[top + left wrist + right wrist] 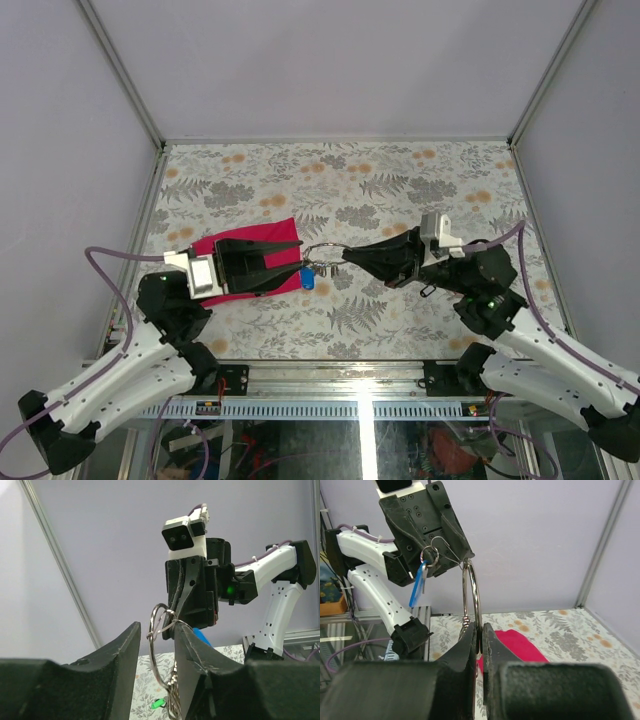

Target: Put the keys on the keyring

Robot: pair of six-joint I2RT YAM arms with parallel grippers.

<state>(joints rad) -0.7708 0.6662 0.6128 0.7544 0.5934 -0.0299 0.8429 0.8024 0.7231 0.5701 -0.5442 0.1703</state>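
Note:
The keyring [325, 250] hangs in the air between my two grippers over the middle of the table. My right gripper [480, 627] is shut on the lower part of the big silver ring [477, 605]. A blue key [417, 587] dangles from a small ring beside my left gripper [451, 560]. In the left wrist view the ring [152, 657] stands between the spread fingers of my left gripper [156, 627], close to the right finger, with a gap on the left side. A green key tag [158, 704] lies on the table beyond it.
A magenta cloth [260, 232] lies on the flowered table under my left gripper [298, 255]. My right gripper [347, 256] points left, nearly tip to tip with it. White walls with metal posts close in the table.

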